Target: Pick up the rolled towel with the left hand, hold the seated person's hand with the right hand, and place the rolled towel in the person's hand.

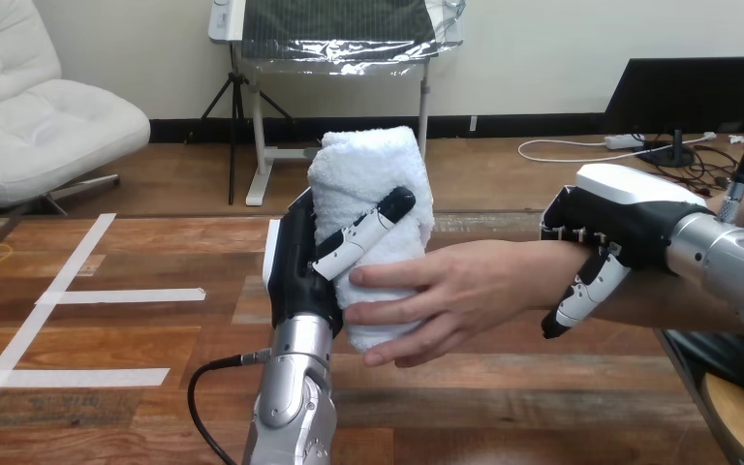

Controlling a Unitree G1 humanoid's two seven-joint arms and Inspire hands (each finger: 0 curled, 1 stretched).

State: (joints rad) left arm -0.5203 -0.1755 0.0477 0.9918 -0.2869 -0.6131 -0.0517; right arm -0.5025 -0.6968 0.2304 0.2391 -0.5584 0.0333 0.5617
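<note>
I record the left hand (300,262) clamped on the rolled towel (368,184), held upright above the table (136,339), with the person's hand (446,295) touching the towel's lower half (thumb and fingers against it), while the right hand (620,218) curls down over the person's wrist (535,263).

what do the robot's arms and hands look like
The left forearm and right forearm are rounded silver metal. The left hand and right hand are black, with white shells on their backs and black-and-white jointed fingers.
</note>
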